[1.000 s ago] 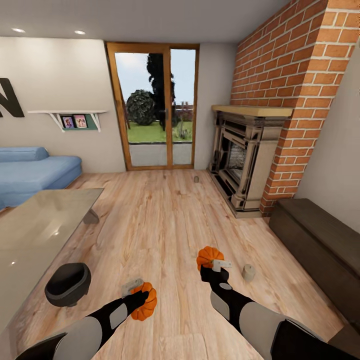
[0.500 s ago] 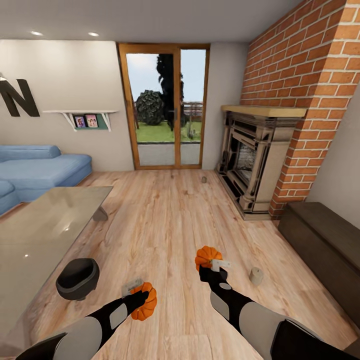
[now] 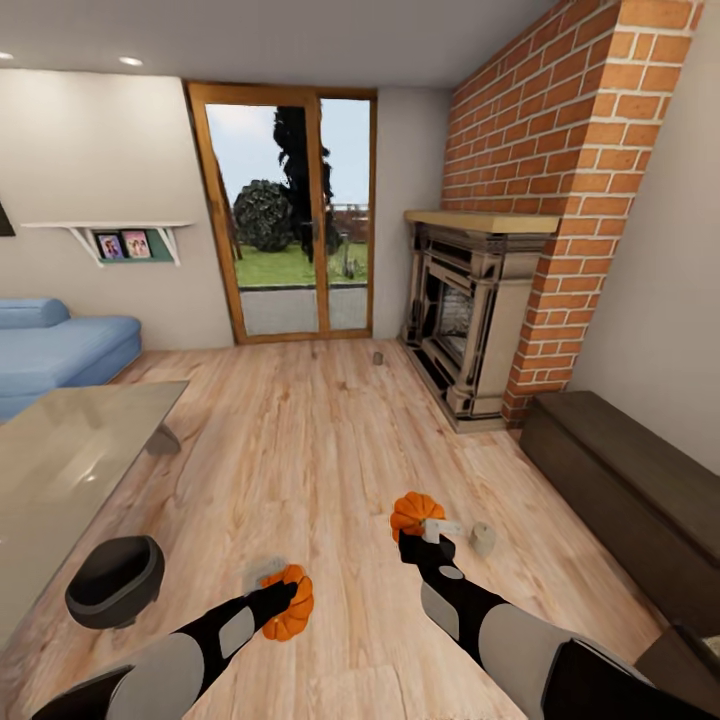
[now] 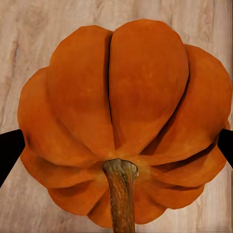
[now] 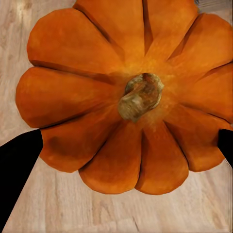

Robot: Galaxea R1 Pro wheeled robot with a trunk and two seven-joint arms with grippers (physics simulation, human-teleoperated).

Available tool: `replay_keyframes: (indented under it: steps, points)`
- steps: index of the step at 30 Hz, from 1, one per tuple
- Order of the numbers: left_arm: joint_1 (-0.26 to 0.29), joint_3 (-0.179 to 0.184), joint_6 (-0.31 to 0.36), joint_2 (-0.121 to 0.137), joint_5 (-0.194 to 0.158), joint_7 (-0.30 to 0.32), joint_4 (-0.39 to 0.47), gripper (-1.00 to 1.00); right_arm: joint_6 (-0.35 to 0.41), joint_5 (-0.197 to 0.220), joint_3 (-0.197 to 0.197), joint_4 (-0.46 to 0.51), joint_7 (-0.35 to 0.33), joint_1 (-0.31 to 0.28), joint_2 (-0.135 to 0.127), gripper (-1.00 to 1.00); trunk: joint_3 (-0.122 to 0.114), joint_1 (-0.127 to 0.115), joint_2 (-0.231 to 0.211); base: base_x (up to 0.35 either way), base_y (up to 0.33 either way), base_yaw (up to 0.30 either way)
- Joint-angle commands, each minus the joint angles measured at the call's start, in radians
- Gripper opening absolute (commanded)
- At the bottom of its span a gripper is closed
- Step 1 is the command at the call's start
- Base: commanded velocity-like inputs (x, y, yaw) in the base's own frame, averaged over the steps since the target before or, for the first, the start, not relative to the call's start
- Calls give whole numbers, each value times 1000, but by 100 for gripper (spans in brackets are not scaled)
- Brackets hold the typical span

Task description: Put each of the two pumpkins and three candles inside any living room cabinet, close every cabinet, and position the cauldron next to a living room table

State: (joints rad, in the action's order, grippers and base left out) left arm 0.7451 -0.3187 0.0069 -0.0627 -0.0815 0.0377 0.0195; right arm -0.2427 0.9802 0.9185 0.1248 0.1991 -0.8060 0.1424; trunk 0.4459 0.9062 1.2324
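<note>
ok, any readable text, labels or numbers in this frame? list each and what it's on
None readable.
Dark wall shape at the head view's left edge: cut off, can't tell what letter it is.
Two small framed pictures on the wall shelf: too small to make out any text.
The pumpkins carry no markings.

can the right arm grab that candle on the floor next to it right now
Probably not yet. The candle stands free on the floor close to the right gripper, but that gripper is shut on a pumpkin, so it has no free grip.
</note>
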Motion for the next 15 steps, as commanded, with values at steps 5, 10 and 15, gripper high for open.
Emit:
replay_keyframes:
  steps: [5,10,15]
  points:
    - [0,5,38,4,1,2,37,-100,-3,4,8,6,4,-1,-1,-100,0,0,1,0,0,-271]
    - [0,6,496,-29,77,-1,440,-100,-3,2,7,7,5,-1,-3,-100,0,0,1,0,0,-270]
    - [0,6,508,-35,88,-4,409,-100,-2,2,6,6,5,-1,-3,-100,0,0,1,0,0,-262]
